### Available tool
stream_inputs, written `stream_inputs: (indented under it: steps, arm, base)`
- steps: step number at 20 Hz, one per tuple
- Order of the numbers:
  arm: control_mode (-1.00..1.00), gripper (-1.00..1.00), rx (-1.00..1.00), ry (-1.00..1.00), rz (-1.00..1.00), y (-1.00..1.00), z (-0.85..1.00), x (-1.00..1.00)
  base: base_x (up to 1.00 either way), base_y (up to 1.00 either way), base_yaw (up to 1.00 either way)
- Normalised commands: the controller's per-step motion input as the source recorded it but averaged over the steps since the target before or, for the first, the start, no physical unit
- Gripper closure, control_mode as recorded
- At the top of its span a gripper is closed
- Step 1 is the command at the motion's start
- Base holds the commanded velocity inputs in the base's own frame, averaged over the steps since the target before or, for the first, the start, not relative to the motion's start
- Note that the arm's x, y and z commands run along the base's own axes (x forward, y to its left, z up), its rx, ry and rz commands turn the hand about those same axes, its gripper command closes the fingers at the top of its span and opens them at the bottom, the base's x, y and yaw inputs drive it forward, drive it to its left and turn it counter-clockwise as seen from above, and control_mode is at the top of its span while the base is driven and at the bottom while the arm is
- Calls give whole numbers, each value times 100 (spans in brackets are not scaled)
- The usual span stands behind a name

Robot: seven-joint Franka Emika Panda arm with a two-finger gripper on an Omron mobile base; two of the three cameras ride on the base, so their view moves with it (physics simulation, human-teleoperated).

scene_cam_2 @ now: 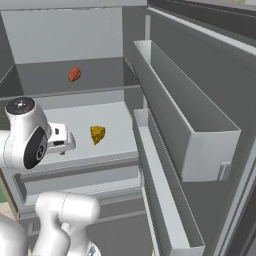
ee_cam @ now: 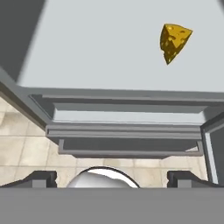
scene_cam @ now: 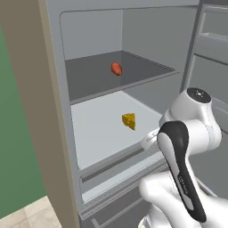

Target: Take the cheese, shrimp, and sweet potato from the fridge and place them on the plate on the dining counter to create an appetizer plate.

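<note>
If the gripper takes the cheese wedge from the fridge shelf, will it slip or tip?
The cheese probably slips if pinched across its slanted, tapering faces. It rests on a flat side on the smooth shelf, so it likely slides rather than rolls.

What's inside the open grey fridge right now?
On the light lower shelf lies a yellow holed cheese wedge; on the darker shelf above it lies a reddish-orange oblong sweet potato. The drawers below are shut, so their contents are hidden.
</note>
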Motion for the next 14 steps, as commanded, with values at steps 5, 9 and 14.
stream_inputs:
  steps: [5,9,14]
  arm:
    - [-100,-100,0,-8,-5,8,7,-3]
    - [-100,-100,0,-17,-15,17,59,0]
    - [-100,-100,1,-33,-14,10,60,0]
  base:
    - [0,0,0]
    - [0,0,0]
    - [0,0,0]
